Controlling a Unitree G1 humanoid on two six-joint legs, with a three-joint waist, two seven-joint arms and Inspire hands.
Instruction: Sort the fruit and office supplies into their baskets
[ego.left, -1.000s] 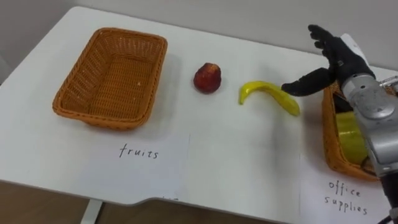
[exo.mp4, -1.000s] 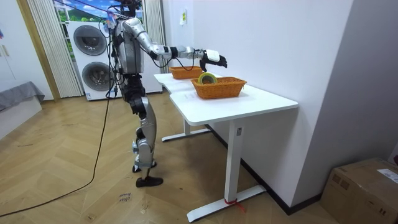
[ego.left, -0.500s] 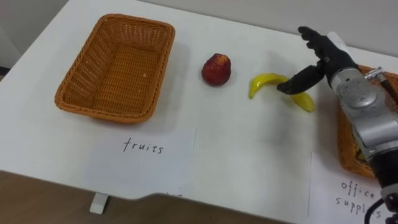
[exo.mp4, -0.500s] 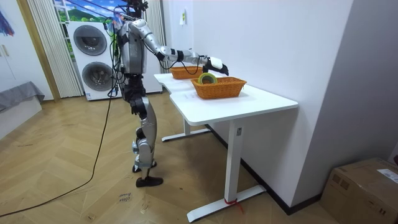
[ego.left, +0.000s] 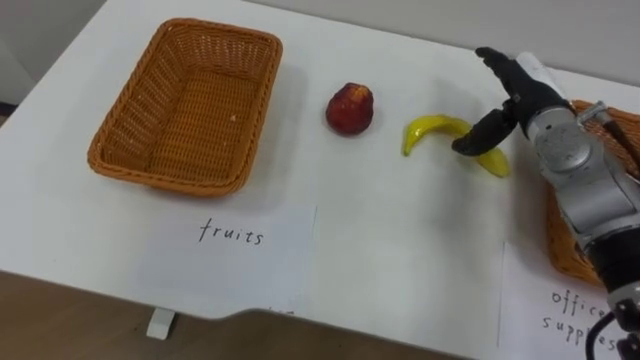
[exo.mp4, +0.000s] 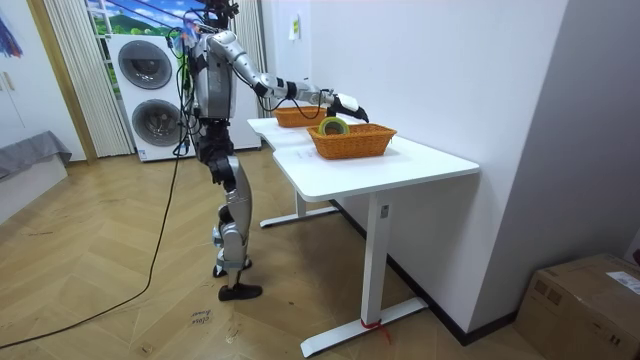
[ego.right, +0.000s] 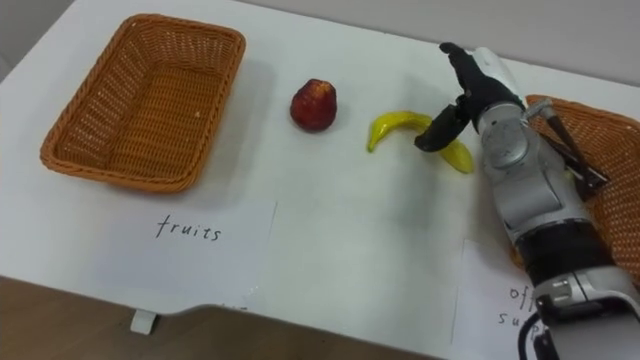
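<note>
Toward the white table's (ego.left: 400, 250) far edge, the right hand (ego.left: 515, 100) spreads wide over the banana (ego.left: 430, 128). Stacked washing machines (exo.mp4: 150, 85) stand behind the robot.

Our right hand (ego.right: 480, 92) reaches in from the right over the white tabletop (ego.right: 340, 230), fingers (ego.right: 455, 55) stretched straight and the thumb crossing the right part of the banana (ego.right: 398, 126); we cannot tell whether it touches. A red fruit (ego.right: 313, 105) lies just left of the banana. Further left sits a wicker basket (ego.right: 85, 110), with a handwritten paper sheet (ego.right: 180, 245) in front of it. A second wicker basket (ego.right: 610, 135) stands at the right edge.
</note>
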